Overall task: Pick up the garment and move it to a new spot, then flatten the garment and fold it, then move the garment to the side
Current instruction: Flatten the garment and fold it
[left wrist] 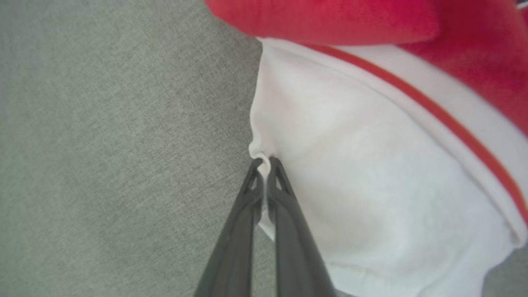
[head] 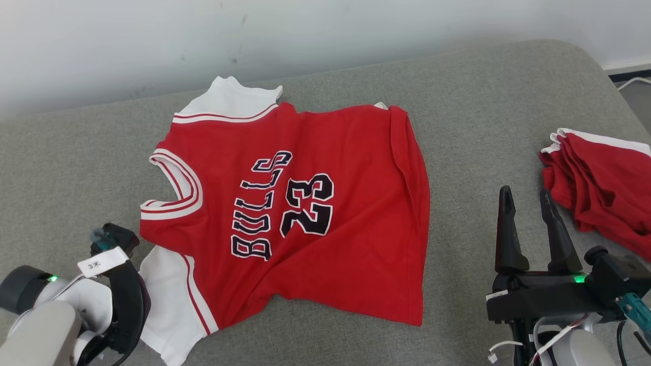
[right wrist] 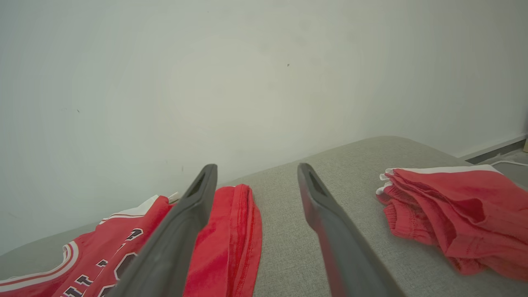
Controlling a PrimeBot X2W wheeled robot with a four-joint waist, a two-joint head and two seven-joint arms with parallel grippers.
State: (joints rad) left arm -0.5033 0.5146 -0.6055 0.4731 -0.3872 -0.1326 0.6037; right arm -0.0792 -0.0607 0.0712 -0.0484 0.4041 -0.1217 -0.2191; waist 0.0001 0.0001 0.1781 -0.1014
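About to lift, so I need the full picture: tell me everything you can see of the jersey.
The jersey is red soft knit with white sleeves, red-and-white neck trim and BULLS 23 in dark, white-edged print. It lies front up, spread but wrinkled, on the grey cushion, neck toward the robot's left, a crease near the hem. The left gripper is shut on the edge of the near sleeve.
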